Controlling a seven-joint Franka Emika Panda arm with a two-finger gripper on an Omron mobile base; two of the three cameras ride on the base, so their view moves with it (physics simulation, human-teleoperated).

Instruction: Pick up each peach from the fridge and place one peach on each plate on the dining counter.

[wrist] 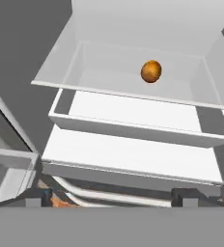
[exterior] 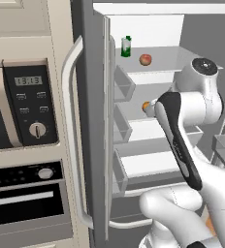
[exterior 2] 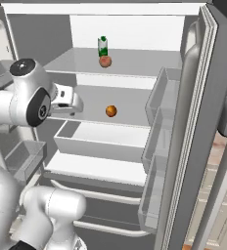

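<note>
The fridge stands open with its white shelves in sight. One peach rests on the upper shelf next to a green bottle. A second peach lies on the middle shelf; in the left base view this peach is partly covered by my hand. My gripper is open and holds nothing. It hangs in front of the middle shelf, a short way left of and apart from the second peach. The plates and the dining counter are out of view.
A small green bottle stands behind the upper peach. Door bins line both open doors. A white drawer sits below the middle shelf. A black-fronted wall oven is left of the fridge.
</note>
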